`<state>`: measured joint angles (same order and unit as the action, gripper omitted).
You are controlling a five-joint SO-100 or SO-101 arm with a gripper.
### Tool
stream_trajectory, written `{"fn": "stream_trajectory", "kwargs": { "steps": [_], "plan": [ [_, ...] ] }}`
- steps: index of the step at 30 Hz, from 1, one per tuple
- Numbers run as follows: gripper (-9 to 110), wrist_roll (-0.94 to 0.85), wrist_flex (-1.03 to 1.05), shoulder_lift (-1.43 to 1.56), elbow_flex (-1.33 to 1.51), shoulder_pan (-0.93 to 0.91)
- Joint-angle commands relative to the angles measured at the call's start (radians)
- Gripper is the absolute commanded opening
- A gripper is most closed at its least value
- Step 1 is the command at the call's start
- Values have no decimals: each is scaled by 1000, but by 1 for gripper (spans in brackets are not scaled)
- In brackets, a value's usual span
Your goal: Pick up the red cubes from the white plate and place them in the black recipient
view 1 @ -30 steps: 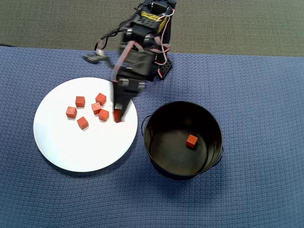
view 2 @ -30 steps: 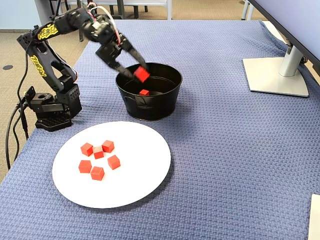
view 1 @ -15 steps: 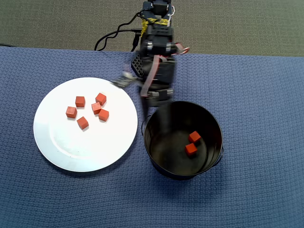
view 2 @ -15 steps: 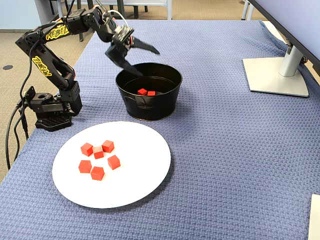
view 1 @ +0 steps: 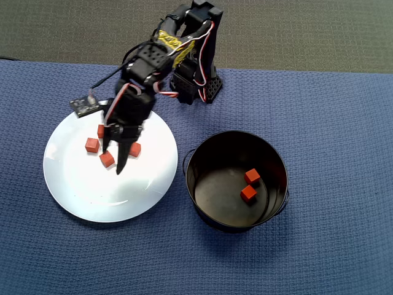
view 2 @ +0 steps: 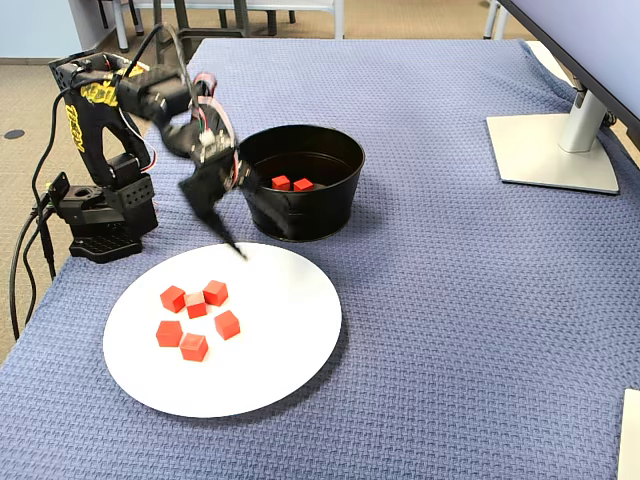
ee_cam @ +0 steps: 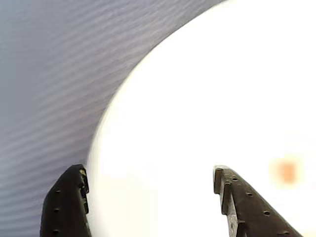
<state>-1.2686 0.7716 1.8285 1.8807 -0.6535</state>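
Observation:
The white plate point(view 1: 86, 196) lies on the left in the overhead view, with several red cubes point(view 1: 92, 145) on its upper part. The fixed view shows the cubes clustered point(view 2: 193, 347) on the plate's point(view 2: 280, 340) left half. My gripper point(view 1: 112, 161) hangs open and empty just above the cubes, and one cube point(view 1: 107, 160) shows between its fingers from above. In the wrist view the gripper point(ee_cam: 150, 177) is wide open over the bright plate point(ee_cam: 207, 98), with one blurred cube point(ee_cam: 286, 171) at the right. The black recipient point(view 1: 215, 184) holds two red cubes point(view 1: 252, 176).
The arm's base point(view 2: 100, 220) stands behind the plate on the blue cloth point(view 1: 331, 123). The recipient point(view 2: 300, 215) sits just right of the plate in the overhead view. A monitor stand point(view 2: 555, 150) is at the far right of the fixed view.

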Motion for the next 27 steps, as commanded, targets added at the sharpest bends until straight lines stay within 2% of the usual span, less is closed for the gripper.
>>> {"fn": "stream_trajectory", "kwargs": {
  "steps": [1, 6, 10, 16, 27],
  "plan": [
    [26, -187, -186, -61, 5, -92],
    [26, -288, -407, -229, -11, -152],
    [25, -351, -483, -334, -38, -169],
    [24, -377, -692, -377, 106, -156],
    [22, -356, -686, -267, 304, -115]
  ]
}}
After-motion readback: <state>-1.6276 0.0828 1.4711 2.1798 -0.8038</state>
